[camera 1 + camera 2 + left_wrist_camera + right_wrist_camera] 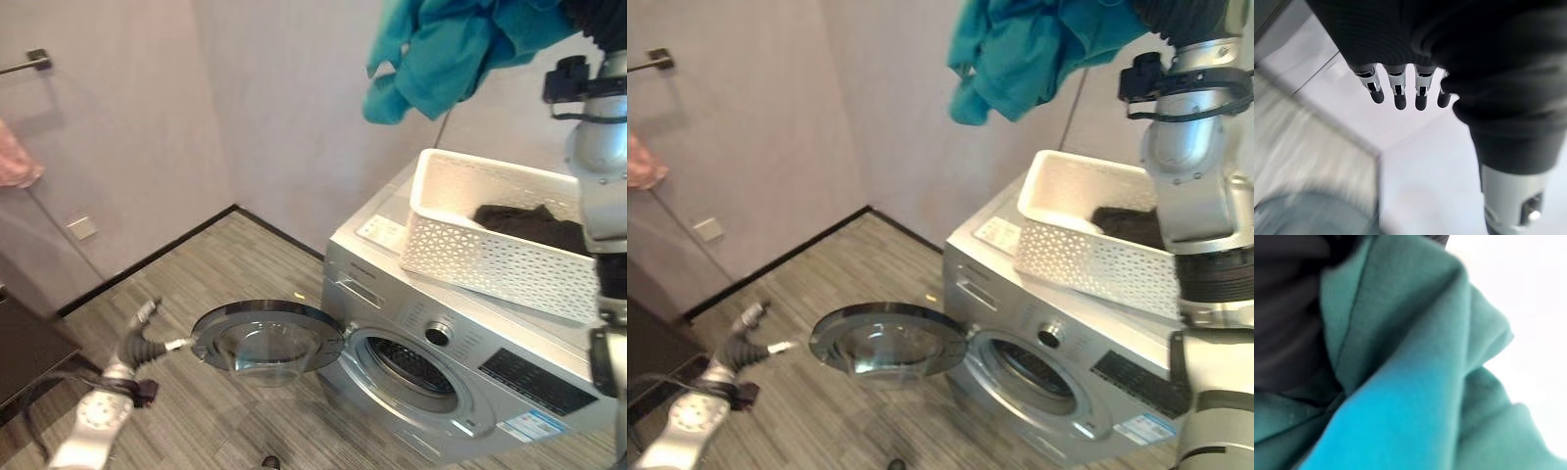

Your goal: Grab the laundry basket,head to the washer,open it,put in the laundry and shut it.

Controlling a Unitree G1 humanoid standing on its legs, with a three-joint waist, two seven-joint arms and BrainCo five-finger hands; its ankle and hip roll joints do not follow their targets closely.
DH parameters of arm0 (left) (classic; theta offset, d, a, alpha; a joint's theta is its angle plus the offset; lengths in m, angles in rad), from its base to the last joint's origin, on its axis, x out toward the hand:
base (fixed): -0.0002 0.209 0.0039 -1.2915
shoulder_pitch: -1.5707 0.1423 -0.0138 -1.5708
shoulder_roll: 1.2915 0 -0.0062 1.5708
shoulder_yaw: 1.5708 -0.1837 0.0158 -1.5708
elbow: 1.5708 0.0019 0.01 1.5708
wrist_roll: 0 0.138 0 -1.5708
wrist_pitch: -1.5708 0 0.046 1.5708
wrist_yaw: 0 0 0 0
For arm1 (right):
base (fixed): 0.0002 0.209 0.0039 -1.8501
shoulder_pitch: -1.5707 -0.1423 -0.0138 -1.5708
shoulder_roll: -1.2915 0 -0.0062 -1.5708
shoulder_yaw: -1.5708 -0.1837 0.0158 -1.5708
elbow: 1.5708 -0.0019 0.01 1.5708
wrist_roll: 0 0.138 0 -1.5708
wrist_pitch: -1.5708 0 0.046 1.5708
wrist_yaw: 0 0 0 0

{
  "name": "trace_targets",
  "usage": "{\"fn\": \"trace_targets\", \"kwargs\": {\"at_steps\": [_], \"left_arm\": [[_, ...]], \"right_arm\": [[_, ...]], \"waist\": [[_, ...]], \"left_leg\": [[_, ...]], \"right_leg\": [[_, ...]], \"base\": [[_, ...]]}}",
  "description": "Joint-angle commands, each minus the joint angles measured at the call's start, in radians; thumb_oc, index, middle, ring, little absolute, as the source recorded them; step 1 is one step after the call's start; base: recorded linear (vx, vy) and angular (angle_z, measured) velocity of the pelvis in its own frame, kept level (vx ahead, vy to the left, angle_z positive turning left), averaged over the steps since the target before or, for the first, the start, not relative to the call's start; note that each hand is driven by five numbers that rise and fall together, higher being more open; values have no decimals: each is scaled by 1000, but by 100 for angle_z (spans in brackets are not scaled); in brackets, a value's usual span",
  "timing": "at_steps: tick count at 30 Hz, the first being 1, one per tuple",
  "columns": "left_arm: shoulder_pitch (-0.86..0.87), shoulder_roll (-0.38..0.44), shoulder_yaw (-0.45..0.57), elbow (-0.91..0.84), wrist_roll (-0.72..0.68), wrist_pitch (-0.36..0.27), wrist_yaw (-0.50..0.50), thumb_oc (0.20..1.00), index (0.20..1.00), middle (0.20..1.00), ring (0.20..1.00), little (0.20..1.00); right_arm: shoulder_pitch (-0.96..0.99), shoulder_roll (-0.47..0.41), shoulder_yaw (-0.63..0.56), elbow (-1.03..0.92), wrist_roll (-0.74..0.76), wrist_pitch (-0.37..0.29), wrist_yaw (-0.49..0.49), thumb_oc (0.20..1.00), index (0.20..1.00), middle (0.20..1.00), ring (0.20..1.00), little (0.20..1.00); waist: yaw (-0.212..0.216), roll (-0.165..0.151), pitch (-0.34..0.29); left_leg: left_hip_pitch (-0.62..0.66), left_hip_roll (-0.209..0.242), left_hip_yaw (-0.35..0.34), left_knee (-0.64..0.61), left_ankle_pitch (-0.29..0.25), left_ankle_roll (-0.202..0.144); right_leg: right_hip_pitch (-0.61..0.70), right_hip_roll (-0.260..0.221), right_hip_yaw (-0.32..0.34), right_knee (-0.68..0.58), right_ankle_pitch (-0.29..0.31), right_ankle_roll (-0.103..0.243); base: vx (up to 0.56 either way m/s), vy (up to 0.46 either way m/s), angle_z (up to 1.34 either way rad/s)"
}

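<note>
Teal garment point(1019, 49) hanging high, white basket point(1087, 250) atop washer point(1038, 323), round door point(887, 341) swung open

White basket point(490, 255) (dark laundry inside) sits atop washer point(460, 392).

I stand in a corner where 2 pale lilac walls point(245, 108) meet. Grey wood-look plank flooring point(196, 264) runs to them, edged by a dark skirting board point(147, 262). On the left-hand wall I see a white socket plate point(82, 228), a metal rail point(27, 64) and pink cloth point(18, 162) hanging below it.
</note>
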Motion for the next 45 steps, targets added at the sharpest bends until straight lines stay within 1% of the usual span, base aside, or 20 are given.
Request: {"fn": "trace_targets", "kwargs": {"at_steps": [1, 3, 5, 6, 7, 9, 12, 14, 15, 18, 19, 20, 22, 26, 29, 32, 34, 43, 45], "left_arm": [[-37, 59, 33, -52, -67, -83, -22, 1000, 1000, 1000, 1000, 1000], [-28, 64, 96, -145, -99, -104, -26, 1000, 1000, 1000, 1000, 1000], [-27, 59, 106, -163, -112, -109, -28, 1000, 1000, 1000, 1000, 1000], [-31, 45, 115, -200, -128, -118, -31, 1000, 1000, 1000, 1000, 1000], [-32, 40, 120, -214, -139, -121, -37, 1000, 1000, 1000, 1000, 1000], [-35, 25, 119, -227, -139, -123, -38, 1000, 1000, 1000, 1000, 1000], [-44, 14, 129, -264, -115, -129, -26, 1000, 1000, 1000, 1000, 1000], [-55, 3, 130, -288, -124, -136, -27, 1000, 1000, 1000, 1000, 1000], [-53, 3, 131, -290, -125, -135, -27, 1000, 1000, 1000, 1000, 1000], [-76, -5, 117, -340, -120, -143, -42, 1000, 1000, 1000, 1000, 1000], [-75, -5, 117, -340, -119, -142, -41, 1000, 1000, 1000, 1000, 1000], [-96, -12, 101, -357, -118, -145, -43, 1000, 1000, 1000, 1000, 1000], [-117, -16, 85, -367, -115, -149, -43, 1000, 1000, 1000, 1000, 1000], [-208, -13, 28, -387, -97, -156, -29, 1000, 1000, 1000, 1000, 1000], [-264, -13, 4, -387, -84, -160, -12, 1000, 1000, 1000, 1000, 1000], [-376, -8, -39, -393, -32, -163, 29, 1000, 1000, 1000, 1000, 1000], [-417, -2, -54, -397, -24, -162, 40, 1000, 1000, 1000, 1000, 1000], [-568, 13, -117, -387, -10, -157, 73, 1000, 1000, 1000, 1000, 1000], [-622, -6, -153, -356, -24, -153, 86, 1000, 1000, 1000, 1000, 1000]], "right_arm": [[-61, -2, -35, 37, 137, -51, -4, 200, 200, 200, 200, 200], [-21, 34, -48, 23, 158, -59, 16, 200, 200, 200, 200, 200], [-7, 44, -49, 22, 168, -63, 20, 200, 200, 200, 200, 200], [20, 87, -67, 18, 223, -80, 25, 200, 200, 200, 200, 200], [34, 105, -70, 8, 247, -90, 38, 200, 200, 200, 200, 200], [63, 155, -82, 1, 300, -109, 44, 200, 200, 200, 200, 200], [112, 225, -86, -24, 380, -130, 77, 200, 200, 200, 200, 200], [138, 257, -79, -42, 405, -133, 93, 200, 200, 200, 200, 200], [140, 258, -80, -44, 405, -132, 95, 200, 200, 200, 200, 200], [176, 317, -63, -69, 439, -136, 122, 200, 200, 200, 200, 200], [177, 317, -64, -71, 439, -136, 123, 200, 200, 200, 200, 200], [183, 347, -51, -80, 461, -137, 134, 200, 200, 200, 200, 200], [184, 368, -37, -86, 481, -139, 141, 200, 200, 200, 200, 200], [146, 400, 8, -76, 506, -135, 151, 200, 200, 200, 200, 200], [119, 403, 27, -77, 504, -129, 152, 200, 200, 200, 200, 200], [70, 399, 54, -73, 481, -113, 146, 200, 200, 200, 200, 200], [51, 398, 71, -78, 477, -107, 150, 200, 200, 200, 200, 200], [1, 409, 113, -86, 485, -87, 169, 200, 200, 200, 200, 200], [-2, 414, 133, -86, 519, -83, 187, 200, 200, 200, 200, 200]], "waist": [[21, -43, -8], [33, -41, -8], [37, -41, -8], [41, -38, -8], [43, -37, -7], [45, -34, -4], [46, -34, 0], [47, -34, 3], [47, -34, 3], [48, -34, 6], [48, -34, 6], [46, -35, 7], [46, -36, 7], [41, -40, 5], [37, -43, 7], [31, -50, 5], [25, -52, 4], [15, -60, 5], [5, -66, 4]], "left_leg": [[-69, 20, -47, 0, -8, 1], [-67, 17, -56, 0, -7, -1], [-70, 15, -59, 0, -4, -1], [-72, 13, -63, 0, -4, -2], [-73, 11, -64, 0, -4, -2], [-73, 9, -67, 0, -4, -2], [-68, 10, -68, 0, -5, -2], [-66, 10, -69, 0, -5, -1], [-66, 10, -69, 0, -5, -2], [-63, 11, -71, 0, -6, 0], [-63, 11, -71, 0, -6, -1], [-61, 11, -71, 0, -7, 0], [-59, 11, -71, 0, -8, 0], [-52, 15, -69, 0, -16, -2], [-55, 13, -68, 0, -10, -1], [-58, 14, -66, 0, -9, -2], [-58, 14, -65, 0, -9, -2], [-53, 22, -53, 0, -13, -1], [-49, 27, -47, 0, -13, -3]], "right_leg": [[36, -122, -21, 6, -14, 114], [44, -122, -28, 6, -15, 111], [44, -123, -30, 6, -15, 110], [47, -126, -37, 6, -16, 109], [48, -126, -38, 6, -15, 108], [50, -126, -39, 6, -16, 106], [56, -125, -40, 6, -19, 102], [58, -124, -41, 6, -21, 100], [59, -124, -41, 6, -21, 100], [63, -121, -41, 8, -27, 95], [64, -120, -41, 8, -27, 95], [65, -120, -40, 9, -28, 94], [66, -119, -40, 9, -29, 92], [73, -115, -37, 11, -38, 91], [69, -116, -36, 10, -31, 90], [63, -115, -33, 10, -29, 89], [62, -113, -29, 10, -29, 88], [54, -105, -10, 8, -31, 85], [54, -99, -4, 7, -34, 84]], "base": [[-1, 6, 14], [1, -5, 10], [-4, -6, 15], [3, -2, 17], [6, 0, 12], [0, 0, 0], [0, 0, 0], [0, 0, 0], [0, 0, 0], [0, 0, 0], [0, 0, 0], [0, 0, 0], [0, 0, 0], [0, 0, 0], [0, 0, 0], [0, 0, 0], [0, 0, 0], [2, 0, 0], [11, -14, -5]]}}
